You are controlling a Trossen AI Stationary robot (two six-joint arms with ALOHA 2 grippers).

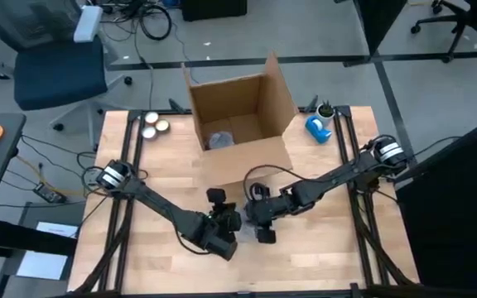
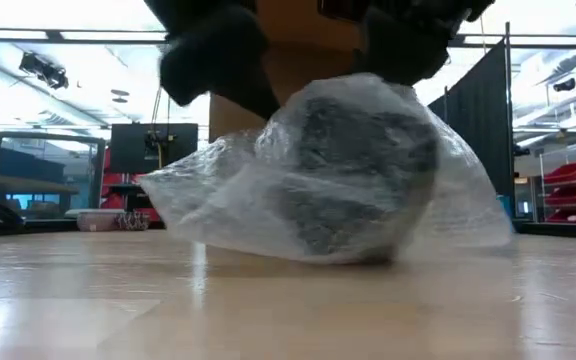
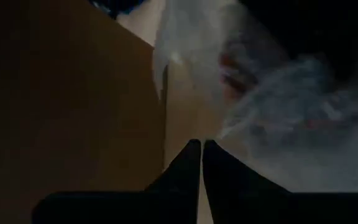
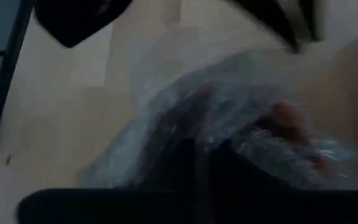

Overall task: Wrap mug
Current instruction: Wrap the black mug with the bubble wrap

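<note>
Fingertips of the left gripper (image 3: 201,155) lie pressed together with only a thin seam between them, nothing visibly held, pointing at the bubble wrap (image 2: 368,170) just ahead. Whether the right gripper (image 1: 259,217) has its fingers apart or together I cannot tell; its wrist view shows them only as a dark shape against the wrap. Both grippers meet near the middle of the pale wooden table (image 1: 139,265), toward its front edge, the left arm reaching in from the left side and the right arm from the right. From table height, the mug (image 2: 353,170) shows as a dark mass inside the clear wrap, which rests on the wood and trails off loosely to one side. Behind the bundle stands an open cardboard box (image 1: 243,120) with crumpled wrap lying inside it. Three small round tins (image 1: 153,124) sit near the table's back left corner and a blue tape roll (image 1: 317,127) near the back right. Off the table, a blue office chair (image 1: 60,62) and loose cables (image 1: 151,21) occupy the grey floor.
</note>
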